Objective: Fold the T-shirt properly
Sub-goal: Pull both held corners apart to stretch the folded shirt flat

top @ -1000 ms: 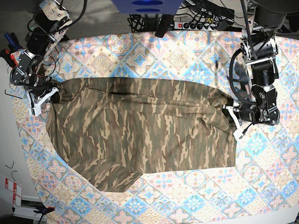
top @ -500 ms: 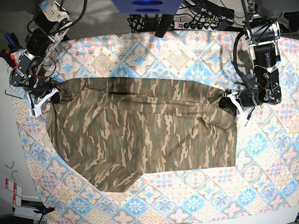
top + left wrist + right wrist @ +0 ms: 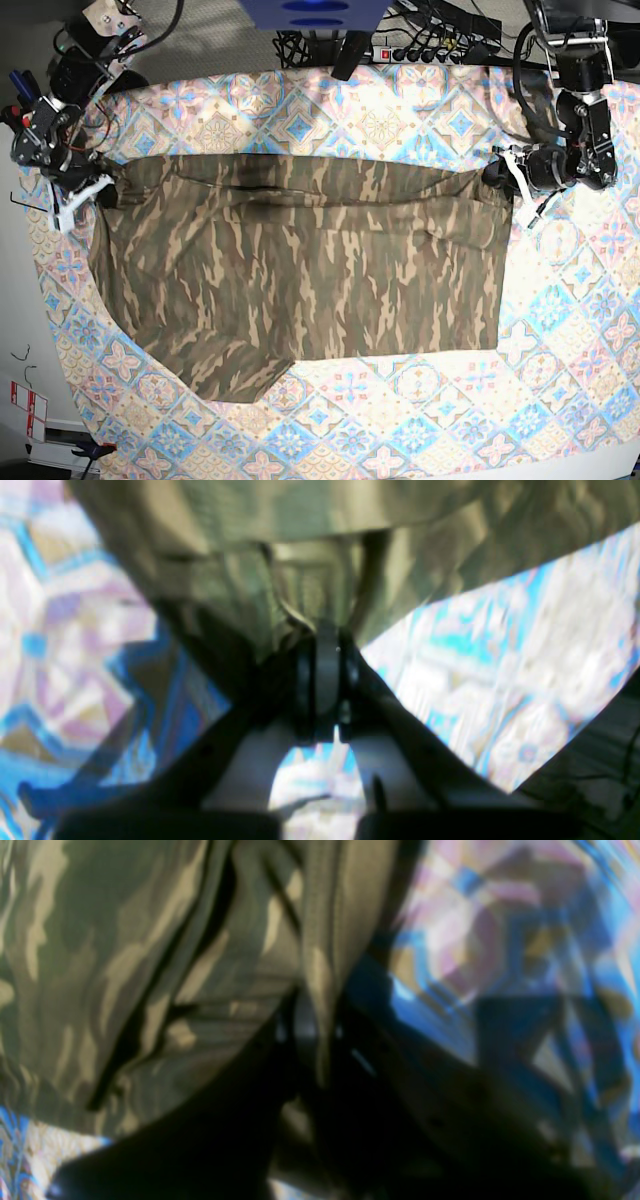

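Base view showed us stretching the T-shirt (image 3: pixel 300 270), left claw (image 3: pixel 505 175) at three o'clock and right claw (image 3: pixel 95 190) at nine clenched on its corners; next, we judged, comes folding it over.

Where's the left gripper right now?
Base view, upper right: the left gripper is shut on the T-shirt top corner, over the tablecloth.

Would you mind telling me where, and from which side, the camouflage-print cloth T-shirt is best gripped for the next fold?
Probably the two near corners of the camouflage-print cloth T-shirt, approached from the table's front edge. Both far corners are already pinched by the left gripper and right gripper, stretching the far edge straight, while the near hem lies flat on the pastel diamond-patterned tablecloth, its corners exposed and free.
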`<state>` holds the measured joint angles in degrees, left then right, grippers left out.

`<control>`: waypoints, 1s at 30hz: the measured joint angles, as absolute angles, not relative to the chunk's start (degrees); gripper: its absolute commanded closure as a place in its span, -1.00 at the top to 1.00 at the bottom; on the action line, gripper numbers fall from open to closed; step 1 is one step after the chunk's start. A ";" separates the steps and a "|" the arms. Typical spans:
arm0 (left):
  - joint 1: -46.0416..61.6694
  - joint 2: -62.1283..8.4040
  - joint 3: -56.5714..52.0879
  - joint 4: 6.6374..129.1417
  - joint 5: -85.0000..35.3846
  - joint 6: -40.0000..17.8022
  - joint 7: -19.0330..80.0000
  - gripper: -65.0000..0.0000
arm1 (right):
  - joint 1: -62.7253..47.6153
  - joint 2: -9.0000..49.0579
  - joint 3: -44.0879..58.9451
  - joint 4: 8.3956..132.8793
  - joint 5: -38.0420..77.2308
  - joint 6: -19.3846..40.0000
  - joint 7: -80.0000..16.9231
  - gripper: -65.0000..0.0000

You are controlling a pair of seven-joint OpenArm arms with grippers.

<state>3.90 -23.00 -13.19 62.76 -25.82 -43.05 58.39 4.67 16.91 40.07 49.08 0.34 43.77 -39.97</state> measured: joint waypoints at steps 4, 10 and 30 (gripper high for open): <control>6.70 -23.09 -14.13 65.93 -25.56 -42.70 59.22 -1.00 | 2.98 17.43 39.64 49.15 0.43 43.77 -38.24 -0.97; 9.10 -23.68 -14.26 66.61 -26.50 -42.59 58.15 -1.00 | 0.73 18.06 39.59 49.47 0.54 43.77 -36.49 -0.97; 10.09 -24.93 -14.46 66.63 -27.16 -43.88 61.04 -1.00 | 0.32 18.13 35.16 55.44 -3.20 43.77 -40.75 -0.97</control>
